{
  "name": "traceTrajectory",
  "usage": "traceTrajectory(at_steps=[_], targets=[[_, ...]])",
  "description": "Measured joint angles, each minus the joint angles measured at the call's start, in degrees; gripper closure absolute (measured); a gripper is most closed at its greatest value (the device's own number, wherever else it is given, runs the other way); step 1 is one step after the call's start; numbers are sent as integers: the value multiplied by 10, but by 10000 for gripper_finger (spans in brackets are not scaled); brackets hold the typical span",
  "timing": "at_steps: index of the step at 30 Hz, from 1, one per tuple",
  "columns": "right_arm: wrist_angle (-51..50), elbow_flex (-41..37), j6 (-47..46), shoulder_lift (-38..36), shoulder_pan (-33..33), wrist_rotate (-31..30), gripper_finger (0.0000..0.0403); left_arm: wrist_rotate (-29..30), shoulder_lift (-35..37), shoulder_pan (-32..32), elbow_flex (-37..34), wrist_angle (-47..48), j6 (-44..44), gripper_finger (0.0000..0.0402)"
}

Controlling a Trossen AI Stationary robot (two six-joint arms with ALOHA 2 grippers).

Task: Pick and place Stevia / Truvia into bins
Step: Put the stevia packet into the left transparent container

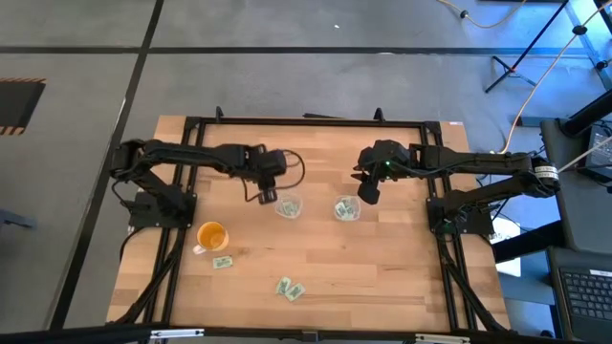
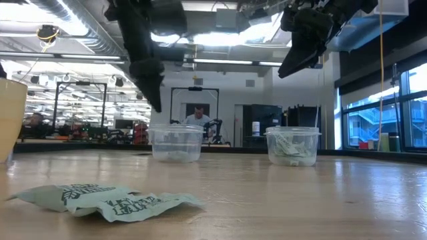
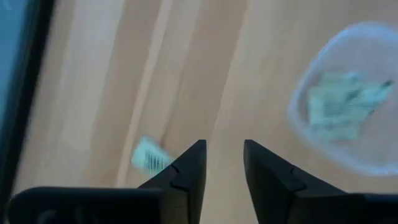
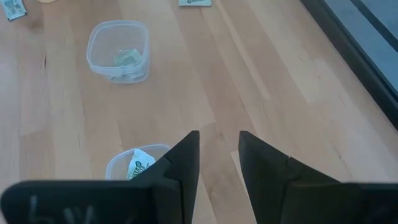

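Two clear bins stand mid-table: the left bin (image 1: 288, 205) (image 2: 176, 143) (image 3: 348, 106) (image 4: 118, 50) and the right bin (image 1: 346, 208) (image 2: 292, 145) (image 4: 134, 163). Each has green-and-white packets lying in it. Loose packets lie flat on the wood near the table's near edge (image 1: 290, 289) (image 2: 107, 198), and one lies by the cup (image 1: 223, 261) (image 3: 148, 155). My left gripper (image 1: 271, 194) (image 2: 152, 90) (image 3: 224, 168) hangs open and empty just left of the left bin, above the table. My right gripper (image 1: 368, 193) (image 2: 293, 63) (image 4: 219, 162) hangs open and empty just right of the right bin.
An orange cup (image 1: 211, 235) (image 2: 10, 117) stands toward the table's near-left part. Bare wood lies between the bins and the near edge (image 1: 382, 277). A black frame (image 1: 306, 122) rims the table. A person (image 2: 198, 119) sits far back in the room.
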State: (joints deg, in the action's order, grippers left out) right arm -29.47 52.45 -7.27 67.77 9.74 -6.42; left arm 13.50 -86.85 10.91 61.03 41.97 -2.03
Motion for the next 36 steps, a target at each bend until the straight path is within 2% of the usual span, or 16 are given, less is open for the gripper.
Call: traceTrajectory(at_steps=[6, 13, 23, 30, 36], targets=[[0, 0, -1, 0, 0, 0, 287, -11, -6, 71, -26, 1, -29, 295], [1, 0, 1, 0, 0, 0, 287, -12, -8, 120, -73, -66, -71, 293], [6, 0, 1, 0, 0, 0, 287, -9, -16, 132, -102, -78, -158, 282], [6, 0, 1, 0, 0, 0, 287, -4, -44, 130, -102, -99, -163, 281], [5, 0, 1, 0, 0, 0, 287, -27, -78, 130, -102, -110, -163, 281]])
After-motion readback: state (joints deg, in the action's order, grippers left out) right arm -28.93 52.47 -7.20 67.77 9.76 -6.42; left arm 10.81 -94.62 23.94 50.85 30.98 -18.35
